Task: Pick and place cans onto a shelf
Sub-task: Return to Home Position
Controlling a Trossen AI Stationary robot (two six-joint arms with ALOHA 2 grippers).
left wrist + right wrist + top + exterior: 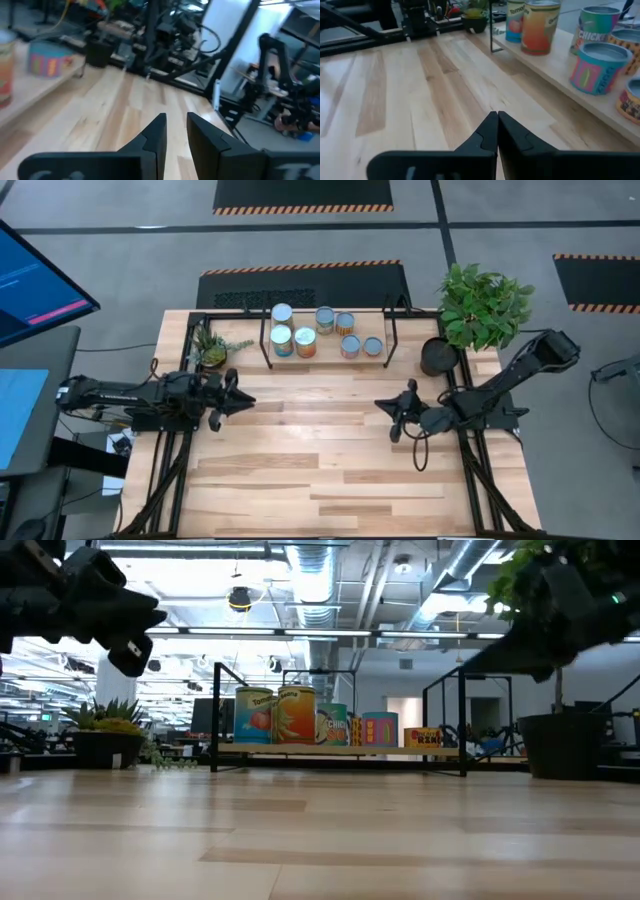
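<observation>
Pale plank table carries everything you see. Short of the shelf, your left gripper hovers with fingers a little parted, holding nothing; your right gripper hovers opposite, fingers pressed together, also empty. On the shelf stand seven cans, upright, with silver or pale-blue tops and orange, red, blue and green labels. Beside the shelf's right end sits one dark plant pot; a smaller plant sits off its left end.

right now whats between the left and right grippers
Only bare tabletop, in the high view, between the left gripper and the right gripper.
</observation>
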